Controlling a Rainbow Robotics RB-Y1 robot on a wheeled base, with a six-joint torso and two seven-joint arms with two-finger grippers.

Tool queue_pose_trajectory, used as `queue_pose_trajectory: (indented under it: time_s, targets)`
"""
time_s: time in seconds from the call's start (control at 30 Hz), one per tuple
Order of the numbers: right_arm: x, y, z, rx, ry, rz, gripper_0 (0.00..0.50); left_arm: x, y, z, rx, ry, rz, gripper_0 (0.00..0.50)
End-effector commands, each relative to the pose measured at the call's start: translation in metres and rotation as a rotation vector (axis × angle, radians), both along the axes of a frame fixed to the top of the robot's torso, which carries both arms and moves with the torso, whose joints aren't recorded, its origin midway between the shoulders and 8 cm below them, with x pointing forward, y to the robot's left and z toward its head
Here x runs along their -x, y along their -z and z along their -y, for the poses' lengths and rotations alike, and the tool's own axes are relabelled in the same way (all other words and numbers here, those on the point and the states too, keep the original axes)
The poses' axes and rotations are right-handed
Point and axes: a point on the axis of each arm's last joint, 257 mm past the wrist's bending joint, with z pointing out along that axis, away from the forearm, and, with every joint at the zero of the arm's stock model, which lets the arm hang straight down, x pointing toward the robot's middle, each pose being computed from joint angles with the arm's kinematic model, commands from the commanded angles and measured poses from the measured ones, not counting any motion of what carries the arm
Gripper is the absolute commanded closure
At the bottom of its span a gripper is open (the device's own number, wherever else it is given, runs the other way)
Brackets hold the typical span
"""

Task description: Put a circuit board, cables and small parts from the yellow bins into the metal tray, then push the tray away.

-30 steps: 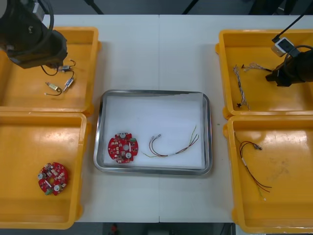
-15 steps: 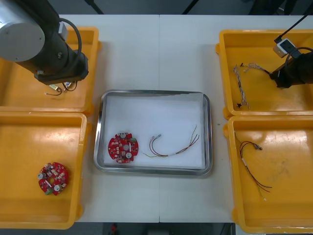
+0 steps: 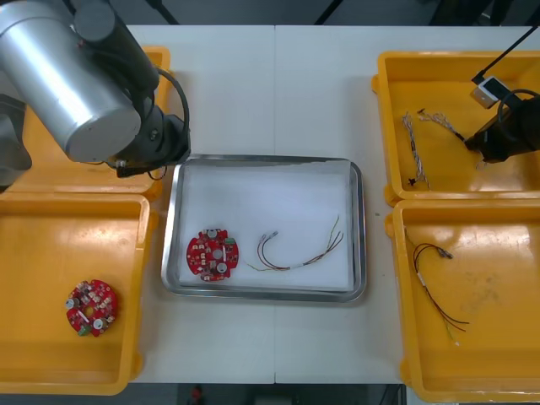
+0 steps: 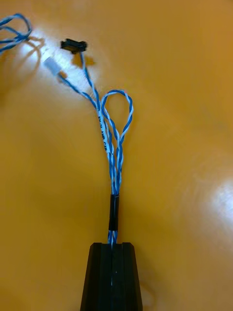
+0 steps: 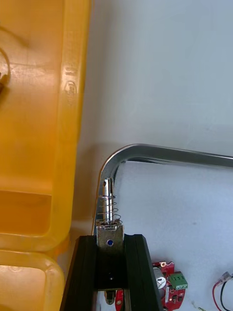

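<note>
At the left, the big silver left arm (image 3: 76, 84) reaches in over the far left yellow bin (image 3: 160, 59). Its left jaws hang over the strip of counter (image 3: 253, 84) between that bin and the metal tray (image 3: 263, 160). From the left wrist view, the black fingers (image 5: 85, 277) are clamped on a small metal part (image 5: 108, 204), a shiny pin with a spring round it. It sticks straight out ahead of the fingertips, its tip over the rounded corner of the tray rim. The bin wall runs alongside the jaws on one side, and the tray's white floor spreads out on the other.

In the tray, just beside the left jaws, lies a round red circuit board (image 3: 212, 254). A red and yellow cable (image 3: 299, 253) is curled a little beyond it. A second circuit board (image 3: 92, 307) sits in the near left bin (image 3: 34, 371), well apart from either arm.

Over at the right, the right jaws are down inside the far right bin (image 3: 388, 126). Their fingers (image 4: 99, 277) are pinched on the twisted blue and white cable (image 4: 114, 146), right at its black sleeve. Ahead of the fingertips the cable makes a loop and runs on to a white connector (image 4: 52, 65) and a black one (image 4: 74, 44). A black cable (image 3: 430, 287) lies in the near right bin (image 3: 401, 295), away from the jaws.
</note>
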Motion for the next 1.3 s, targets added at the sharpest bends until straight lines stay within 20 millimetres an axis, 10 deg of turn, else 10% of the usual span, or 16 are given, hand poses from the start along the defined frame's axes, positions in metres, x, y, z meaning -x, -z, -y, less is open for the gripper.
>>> queue_pose_trajectory:
  time_s: [0.03, 0.53, 0.57, 0.67, 0.73, 1.3]
  targets:
    - [0.003, -0.045, 0.019, -0.029, 0.014, 0.020, 0.500, 0.009, 0.026, 0.023, -0.028, -0.018, 0.029, 0.500]
    - [0.038, -0.020, 0.036, -0.016, 0.002, -0.098, 0.453, 0.008, 0.063, 0.050, -0.027, 0.026, 0.045, 0.497]
    - [0.040, -0.018, 0.039, -0.009, 0.005, -0.103, 0.412, 0.009, 0.064, 0.052, -0.031, 0.028, 0.046, 0.497]
    - [0.040, -0.018, 0.041, 0.001, 0.006, -0.104, 0.064, 0.010, 0.070, 0.053, -0.045, 0.034, 0.052, 0.498]
    - [0.040, -0.018, 0.041, 0.002, 0.005, -0.106, 0.010, 0.011, 0.075, 0.056, -0.054, 0.042, 0.058, 0.498]
    - [0.030, -0.045, 0.022, 0.146, -0.004, -0.130, 0.000, -0.004, 0.102, 0.073, -0.053, 0.040, 0.091, 0.496]
